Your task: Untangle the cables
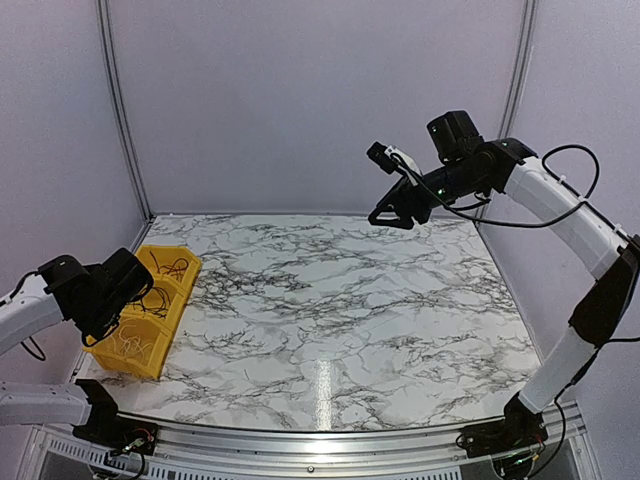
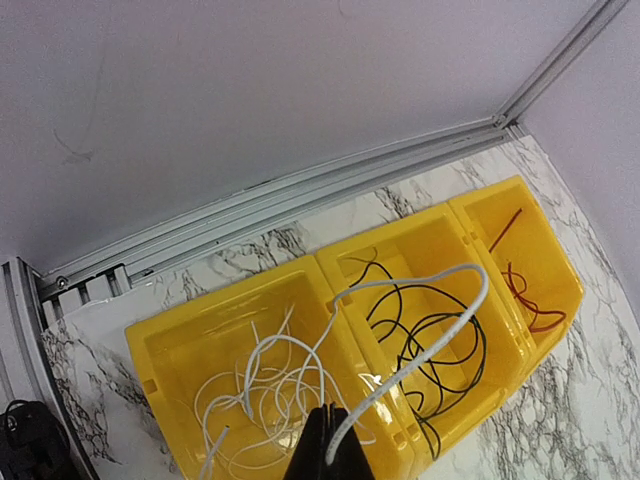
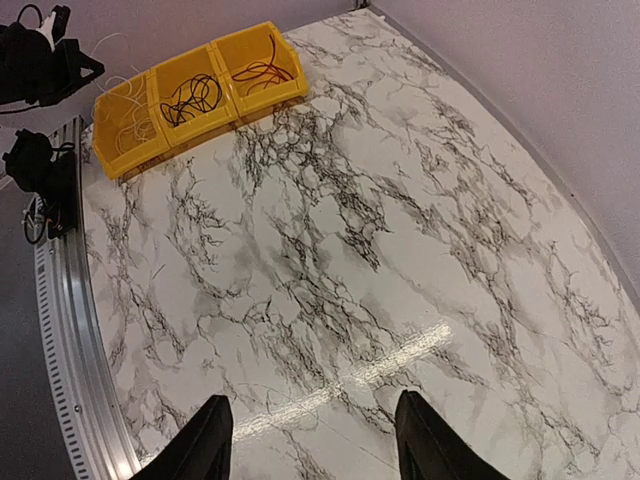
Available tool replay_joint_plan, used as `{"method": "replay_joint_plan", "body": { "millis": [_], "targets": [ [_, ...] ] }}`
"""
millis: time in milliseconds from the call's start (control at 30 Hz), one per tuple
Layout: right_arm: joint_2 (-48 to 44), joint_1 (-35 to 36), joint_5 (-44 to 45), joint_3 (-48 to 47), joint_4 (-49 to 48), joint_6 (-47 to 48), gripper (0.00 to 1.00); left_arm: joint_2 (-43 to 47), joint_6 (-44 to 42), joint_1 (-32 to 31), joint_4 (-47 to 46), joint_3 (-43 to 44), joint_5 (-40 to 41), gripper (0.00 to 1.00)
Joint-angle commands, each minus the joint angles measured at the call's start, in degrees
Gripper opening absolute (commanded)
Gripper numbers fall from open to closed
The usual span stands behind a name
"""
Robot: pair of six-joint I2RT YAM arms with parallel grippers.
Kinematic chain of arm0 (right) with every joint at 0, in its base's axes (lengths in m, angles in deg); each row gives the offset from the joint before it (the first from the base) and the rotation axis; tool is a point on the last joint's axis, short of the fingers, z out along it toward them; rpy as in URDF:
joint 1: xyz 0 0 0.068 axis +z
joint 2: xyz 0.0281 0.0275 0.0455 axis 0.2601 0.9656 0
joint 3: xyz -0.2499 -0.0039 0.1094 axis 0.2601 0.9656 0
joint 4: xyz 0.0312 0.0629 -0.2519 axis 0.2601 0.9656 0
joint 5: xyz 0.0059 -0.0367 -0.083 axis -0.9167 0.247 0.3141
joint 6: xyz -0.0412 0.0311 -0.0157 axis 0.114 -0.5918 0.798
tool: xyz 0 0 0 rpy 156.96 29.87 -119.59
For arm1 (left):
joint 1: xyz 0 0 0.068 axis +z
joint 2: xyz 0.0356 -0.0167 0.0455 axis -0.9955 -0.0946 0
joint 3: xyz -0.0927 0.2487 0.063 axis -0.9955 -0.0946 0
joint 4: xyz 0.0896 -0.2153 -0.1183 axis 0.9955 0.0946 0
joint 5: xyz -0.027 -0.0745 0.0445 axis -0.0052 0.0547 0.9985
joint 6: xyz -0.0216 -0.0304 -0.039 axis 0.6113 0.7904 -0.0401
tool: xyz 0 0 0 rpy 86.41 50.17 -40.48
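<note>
The cables lie sorted in a yellow three-part bin [image 2: 225,292]: white cables [image 2: 260,385] in one end compartment, black cables [image 2: 440,340] in the middle, red cables [image 2: 525,300] in the other end. My left gripper [image 2: 330,418] hangs over the white compartment, shut on one thicker white cable [image 2: 479,285]. That cable arcs up over the middle compartment and drops back into the white pile. In the top view the left gripper [image 1: 100,335] sits above the bin [image 1: 150,300]. My right gripper [image 3: 313,398] is open and empty, held high over the table's far right [image 1: 388,213].
The bin stands at the marble table's left edge [image 3: 200,85], close to the side wall and its aluminium rail [image 2: 300,195]. A metal rail [image 1: 320,440] runs along the near edge between the arm bases.
</note>
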Motion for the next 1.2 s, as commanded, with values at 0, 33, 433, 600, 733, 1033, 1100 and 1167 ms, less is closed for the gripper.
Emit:
{"method": "replay_joint_plan", "body": {
  "millis": [0, 33, 433, 600, 733, 1033, 1100, 1167],
  "targets": [
    [-1.6, -0.2, 0.5, -0.3, -1.1, 0.1, 0.56, 1.2, 0.1, 3.2, 2.7, -1.6, 0.5, 0.0],
    [-1.4, -0.2, 0.4, -0.6, -1.1, 0.1, 0.56, 0.9, 0.0, 3.7, 2.7, -1.9, -0.1, 0.0],
    [-0.9, -0.6, -0.1, -1.8, -1.1, -0.4, 0.59, 2.7, -0.2, 4.1, 2.6, -0.8, -2.0, 0.44],
    [-0.7, -2.2, 0.1, -2.2, -1.8, -0.7, 0.6, 2.8, -4.2, 4.1, 1.4, 5.0, -0.5, 0.52],
    [-0.5, -4.9, 1.7, -2.7, -3.1, -1.4, 0.61, -0.1, -18.4, 4.1, -6.8, 10.8, 0.5, 0.58],
    [0.8, -14.8, 5.4, -6.7, -5.9, -3.9, 0.73, -12.7, -62.1, 3.9, -34.3, 19.6, -12.0, 0.99],
    [1.1, -16.8, 6.8, -7.2, -6.4, -4.6, 0.8, -16.7, -66.3, 3.8, -36.5, 22.6, -15.8, 0.99],
    [0.9, -18.3, 7.2, -7.0, -6.8, -5.3, 0.85, -20.0, -70.6, 3.2, -37.5, 26.1, -19.7, 0.99]
  ]
}}
